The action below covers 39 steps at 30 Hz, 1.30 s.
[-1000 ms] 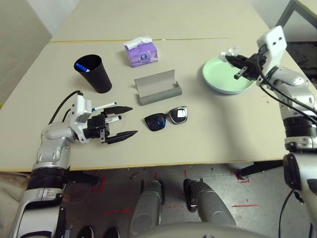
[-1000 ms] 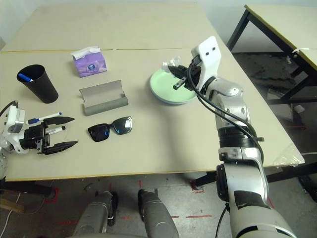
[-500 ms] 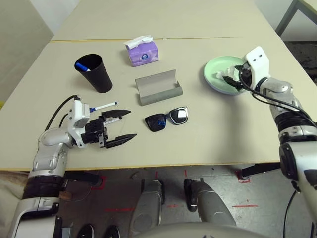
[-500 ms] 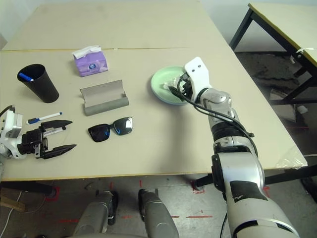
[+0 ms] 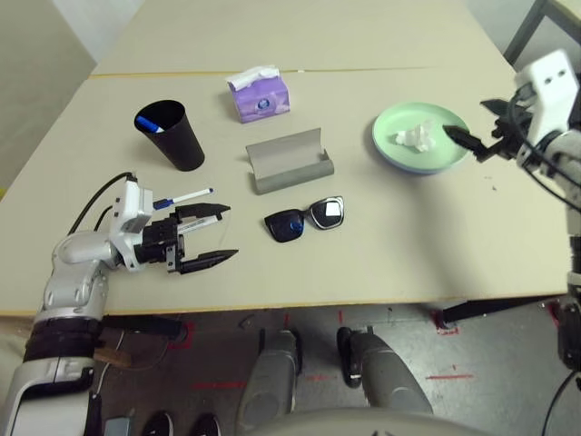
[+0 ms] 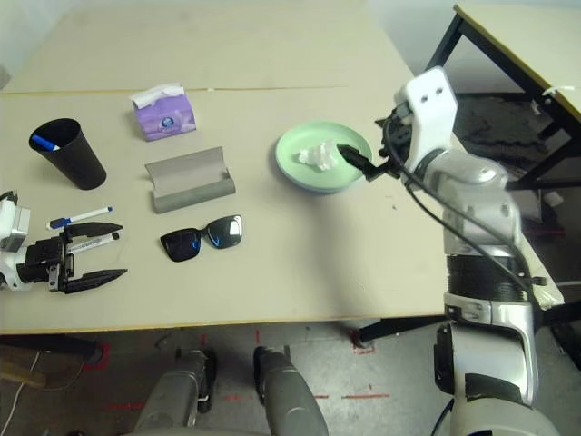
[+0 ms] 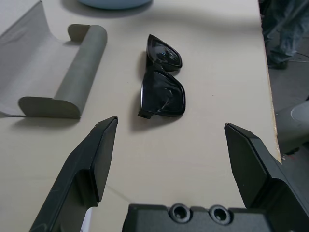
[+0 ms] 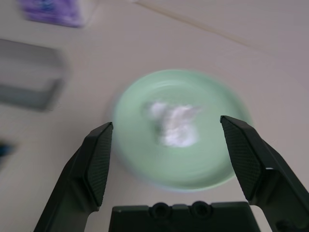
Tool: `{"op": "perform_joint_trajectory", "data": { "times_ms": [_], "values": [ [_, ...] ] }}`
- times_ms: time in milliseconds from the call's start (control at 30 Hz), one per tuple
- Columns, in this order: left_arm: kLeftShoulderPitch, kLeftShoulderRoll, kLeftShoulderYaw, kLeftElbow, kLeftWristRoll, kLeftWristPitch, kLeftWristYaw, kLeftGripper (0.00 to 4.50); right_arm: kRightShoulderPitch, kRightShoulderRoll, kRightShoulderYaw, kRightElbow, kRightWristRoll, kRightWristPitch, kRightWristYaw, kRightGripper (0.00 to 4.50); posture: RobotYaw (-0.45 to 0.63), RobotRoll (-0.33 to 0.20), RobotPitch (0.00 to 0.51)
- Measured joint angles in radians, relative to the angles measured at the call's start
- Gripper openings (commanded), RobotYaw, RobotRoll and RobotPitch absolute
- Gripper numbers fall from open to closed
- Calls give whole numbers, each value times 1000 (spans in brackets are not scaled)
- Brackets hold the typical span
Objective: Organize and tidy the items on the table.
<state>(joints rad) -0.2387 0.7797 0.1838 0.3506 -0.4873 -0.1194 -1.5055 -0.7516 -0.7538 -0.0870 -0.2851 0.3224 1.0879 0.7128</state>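
Now the spread left pincer (image 5: pixel 207 238) faces the black plastic sunglasses (image 5: pixel 305 217) at its 3 o'clock, nearer than the spread right pincer (image 5: pixel 473 138).

No legible text. Purple tissue box (image 5: pixel 260 98) bears a round blue emblem on its front; lettering too small to read.

Bright even light, soft shadows; right wrist view blurred, probably motion.

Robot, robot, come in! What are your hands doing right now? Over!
Left gripper open, empty, near marker. Right gripper open, empty, by green plate. Tissue in plate. Sunglasses lie outside open case. Nothing blocking.
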Motion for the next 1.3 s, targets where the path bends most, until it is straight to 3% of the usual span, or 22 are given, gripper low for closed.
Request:
{"op": "perform_joint_trajectory", "data": {
  "times_ms": [167,300,500,767,1000,1300],
  "values": [
    [-17,7,1,32,1,-9,-12,4500,-132,15,234,-159,38,135,16,4479,-32,0,229],
    [-38,6,1,56,6,-21,-16,4500,-215,44,455,-162,25,148,35,4479,-28,0,228],
    [-42,3,1,66,10,-29,-16,4500,-283,109,670,-110,-23,73,90,4479,-18,0,227],
    [-29,4,1,62,10,-29,-26,4500,-326,226,792,-12,-99,1,125,4479,-13,0,231],
    [-25,3,1,62,11,-29,-26,4500,-348,254,897,86,-238,-127,137,4479,-17,0,226],
    [-25,-3,1,61,11,-30,-24,4500,-345,315,940,184,-359,-247,194,4479,-12,0,222]
  ]
}}
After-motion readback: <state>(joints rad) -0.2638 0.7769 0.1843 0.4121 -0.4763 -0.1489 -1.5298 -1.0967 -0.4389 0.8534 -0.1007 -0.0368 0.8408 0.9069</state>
